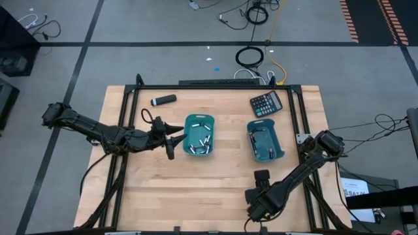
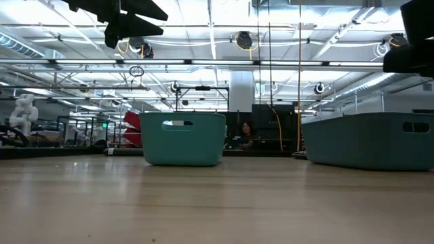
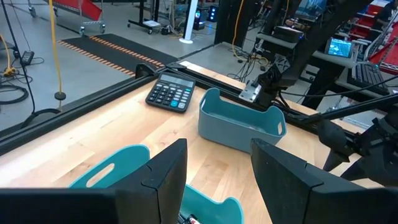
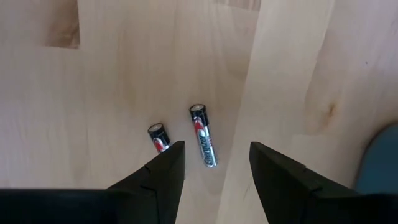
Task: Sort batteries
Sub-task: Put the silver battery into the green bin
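Two dark batteries lie flat on the wood right under my right gripper (image 4: 216,155). It is open, points down and hovers above them near the table's near edge (image 1: 260,186). Several more batteries lie inside the left teal bin (image 1: 199,135) and the right teal bin (image 1: 264,141). My left gripper (image 1: 174,140) is open and hangs in the air at the left bin's left rim (image 3: 112,173), touching nothing. From the left wrist, the right bin (image 3: 239,121) shows farther off.
A dark calculator (image 1: 266,103) lies by the far right corner, behind the right bin. A black cylinder with a white tip (image 1: 163,100) lies toward the far left. Bare wood stretches along the near edge and left side. A black frame rail runs round the table.
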Tool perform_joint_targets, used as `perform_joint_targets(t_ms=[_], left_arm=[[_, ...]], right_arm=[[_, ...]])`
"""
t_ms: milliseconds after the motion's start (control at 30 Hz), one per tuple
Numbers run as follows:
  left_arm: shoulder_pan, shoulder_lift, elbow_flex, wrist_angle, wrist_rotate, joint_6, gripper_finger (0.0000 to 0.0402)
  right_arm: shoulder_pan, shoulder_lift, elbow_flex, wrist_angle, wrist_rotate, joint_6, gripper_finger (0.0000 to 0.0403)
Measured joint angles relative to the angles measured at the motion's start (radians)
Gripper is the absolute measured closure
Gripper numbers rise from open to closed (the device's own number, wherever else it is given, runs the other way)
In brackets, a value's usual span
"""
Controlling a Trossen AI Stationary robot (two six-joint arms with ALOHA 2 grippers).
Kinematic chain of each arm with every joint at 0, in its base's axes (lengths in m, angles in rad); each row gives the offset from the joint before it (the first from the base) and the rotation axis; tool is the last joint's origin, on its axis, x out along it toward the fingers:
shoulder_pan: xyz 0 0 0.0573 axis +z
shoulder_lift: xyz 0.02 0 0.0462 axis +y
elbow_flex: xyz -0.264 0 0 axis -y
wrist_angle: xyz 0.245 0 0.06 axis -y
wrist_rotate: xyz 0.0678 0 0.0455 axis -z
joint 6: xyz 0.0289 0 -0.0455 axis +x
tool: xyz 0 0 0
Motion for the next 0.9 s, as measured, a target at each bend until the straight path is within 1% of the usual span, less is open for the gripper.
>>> perform_joint_targets(t_ms=[200,567,900], left_arm=[[0.0,0.0,0.0,0.0,0.0,0.0,0.0215],[0.0,0.0,0.0,0.0,0.0,0.0,0.0215],[0.0,0.0,0.0,-0.001,0.0,-0.001,0.0215]], right_arm=[[-0.008,0.0,0.0,0.019,0.028,-0.04,0.0232],[-0.021,0.0,-0.06,0.069,0.016,-0.05,0.0232],[-0.021,0.0,-0.063,0.072,0.022,-0.046,0.0232]])
